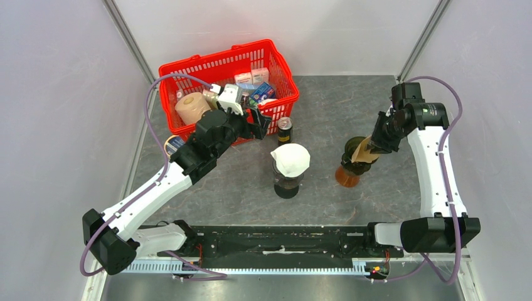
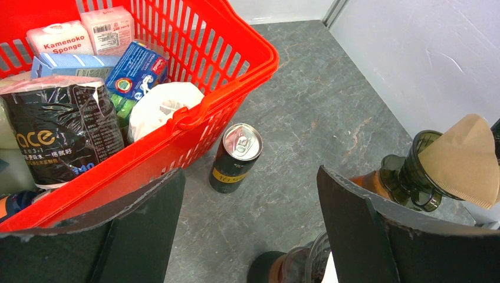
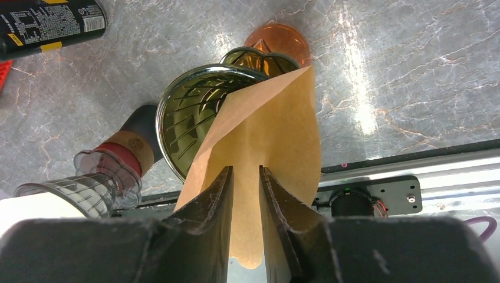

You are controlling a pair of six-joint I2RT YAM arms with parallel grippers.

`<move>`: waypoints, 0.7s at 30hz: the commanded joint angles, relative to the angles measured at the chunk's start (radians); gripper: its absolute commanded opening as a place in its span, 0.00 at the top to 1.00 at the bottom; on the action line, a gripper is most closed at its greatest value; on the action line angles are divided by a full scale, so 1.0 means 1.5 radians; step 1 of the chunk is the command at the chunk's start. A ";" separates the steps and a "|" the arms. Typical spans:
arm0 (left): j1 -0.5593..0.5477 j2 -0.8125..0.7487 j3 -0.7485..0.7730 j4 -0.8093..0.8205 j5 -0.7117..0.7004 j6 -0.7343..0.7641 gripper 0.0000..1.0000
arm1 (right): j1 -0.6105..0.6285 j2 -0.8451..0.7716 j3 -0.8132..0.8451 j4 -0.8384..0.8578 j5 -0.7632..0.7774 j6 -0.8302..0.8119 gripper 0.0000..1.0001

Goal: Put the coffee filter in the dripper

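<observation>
right gripper [image 3: 245, 174] has its two dark fingers drawn close together, at the brown paper coffee filter [image 3: 277, 124], with a small gap between them. the filter stands tilted, its far edge lapping over the mouth of the dark green ribbed glass dripper [image 3: 191, 112] on the side nearest the fingers, with most of the paper above the rim. only the right wrist view shows the ribs inside the dripper and the gap between the fingers. whether the paper touches the inner wall i cannot tell. the left wrist view gives the side-on look, with the filter poking up and out of the dripper at a slant. the dripper sits on an amber glass server [image 1: 347, 177], seen whole only from the top view

near it, between the arms, a second glass dripper lined with a white paper filter [image 1: 290, 158] sits on a dark glass server [image 1: 287, 186]. the left wrist view cuts these off at its lower edge

a black and gold drink can [image 2: 236, 156] stands upright just beside the red plastic mesh basket [image 2: 236, 82]. the basket holds two pink and white sponge packets [image 2: 59, 36], a blue carton [image 2: 137, 69], a black-wrapped roll [image 2: 65, 130] and a white bag [image 2: 159, 106]. left gripper [image 2: 249, 174] hangs above the can with its fingers spread wide, gripping nothing
</observation>
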 commanded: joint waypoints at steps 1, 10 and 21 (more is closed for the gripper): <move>0.005 0.006 0.006 0.030 -0.003 -0.017 0.11 | 0.004 0.002 -0.006 0.039 -0.020 0.003 0.70; 0.005 0.004 0.006 0.030 -0.005 -0.014 0.11 | 0.014 0.021 -0.019 0.052 -0.033 0.007 0.71; 0.004 0.008 0.007 0.030 -0.008 -0.013 0.11 | 0.015 0.024 -0.045 0.030 -0.001 0.005 0.72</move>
